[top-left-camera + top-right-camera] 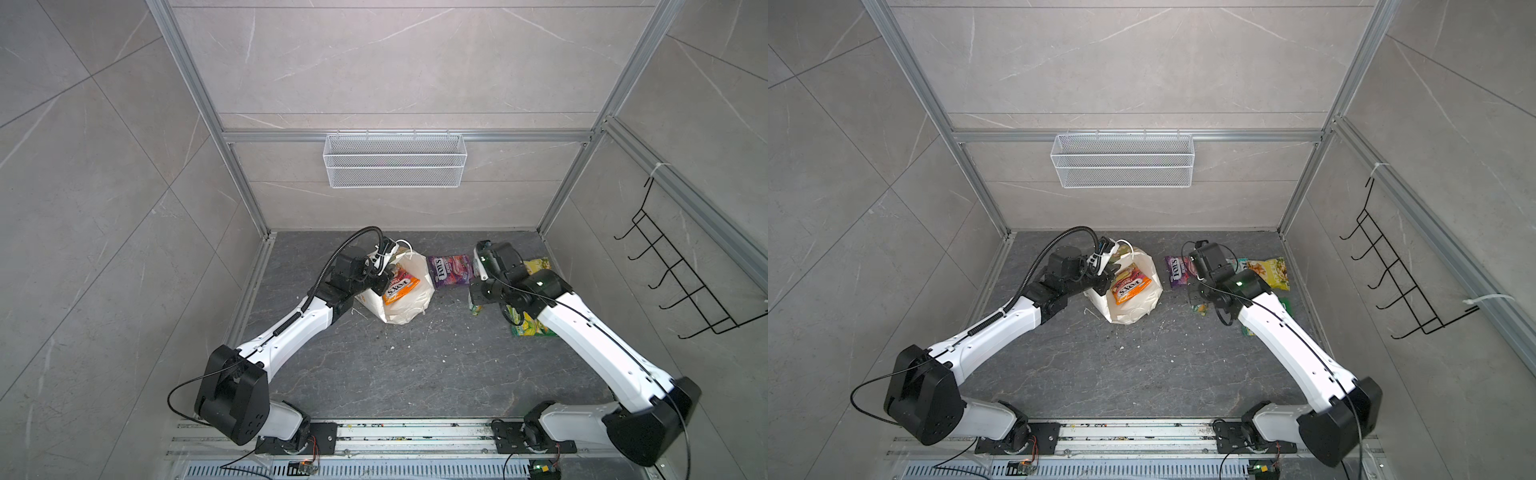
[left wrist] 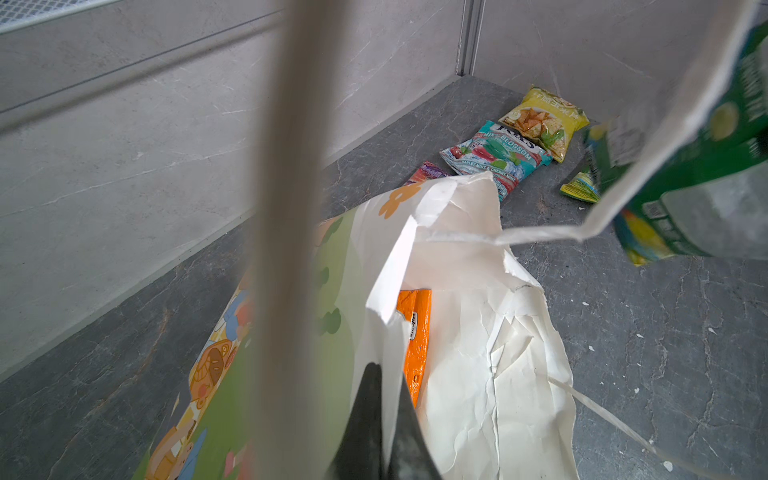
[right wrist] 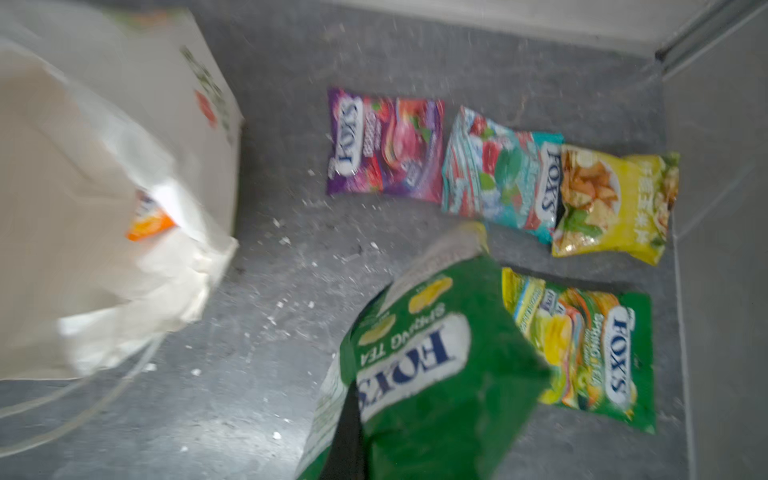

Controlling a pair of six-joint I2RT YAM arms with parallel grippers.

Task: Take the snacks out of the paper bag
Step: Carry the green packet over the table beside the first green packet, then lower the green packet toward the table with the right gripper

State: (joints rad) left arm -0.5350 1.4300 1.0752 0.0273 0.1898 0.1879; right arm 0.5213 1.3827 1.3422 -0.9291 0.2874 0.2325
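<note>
Worktop (image 1: 415, 365): dark stone with white crumbs scattered on it. There is free space between the bag and the laid-out packets.

Paper bag (image 1: 409, 305): sits left of centre, crumpled, with its mouth gaping up in both top views. The left claw (image 2: 384, 386) is clamped on the far rim, one finger inside the wall and one outside, holding the mouth open.

Laid-out group, right of the bag and flat on the worktop: purple packet (image 3: 386, 149), teal packet (image 3: 498, 174) overlapping the yellow chip bag (image 3: 615, 203), and the yellow-green packet (image 3: 582, 349) nearer the right arm's base.

Green packet (image 3: 436, 374): pinched by its edge in the right claw (image 3: 347, 419), hanging clear of the bag, between it and the group. The wrist view is blurred, so the grip depth is unclear.

Orange packet (image 1: 400, 286): the only packet seen inside, face up against the bag's inner wall. Any others beneath it are hidden.

Judgement on the step in hand, which is setting down the green packet:
- Lower it onto bare stone beside the yellow-green packet, not on top of it, so each packet lies singly.
- Release low, since glossy film will likely slide if dropped.
- Left claw should hold the rim as is; a slack mouth would fold over the orange packet.

Cord handle (image 2: 540, 237): loops out near the green packet. Route the right claw away from it, as a snag would drag the bag.
</note>
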